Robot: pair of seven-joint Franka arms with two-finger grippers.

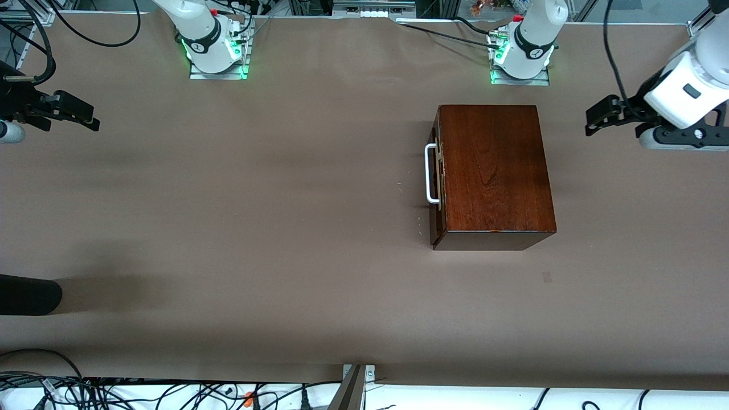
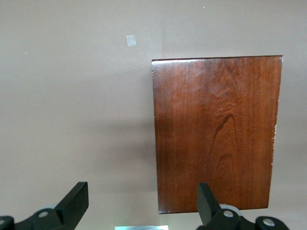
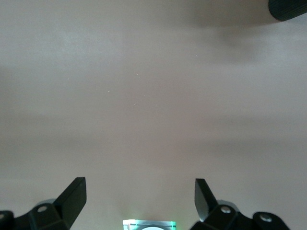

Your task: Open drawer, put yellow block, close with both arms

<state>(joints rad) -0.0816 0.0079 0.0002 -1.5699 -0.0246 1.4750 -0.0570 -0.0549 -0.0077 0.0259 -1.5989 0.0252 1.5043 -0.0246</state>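
Note:
A glossy reddish-brown wooden box (image 1: 495, 168) stands toward the left arm's end of the table. Its drawer (image 1: 437, 188) is shut, and the dark front with the white bar handle (image 1: 431, 173) faces the right arm's end. The yellow block is out of view. My left gripper (image 1: 595, 117) hangs open over the table at the left arm's end, apart from the box. In the left wrist view the box (image 2: 216, 134) lies below the open left gripper (image 2: 141, 189), which holds nothing. My right gripper (image 1: 91, 119) waits open and empty over bare table at the right arm's end, as the right wrist view (image 3: 140, 184) shows.
A black rounded object (image 1: 28, 293) pokes in at the table's edge at the right arm's end, nearer the front camera; it also shows in the right wrist view (image 3: 288, 9). Both arm bases (image 1: 216, 51) glow green along the table's farther edge. Cables (image 1: 114, 393) lie below the near edge.

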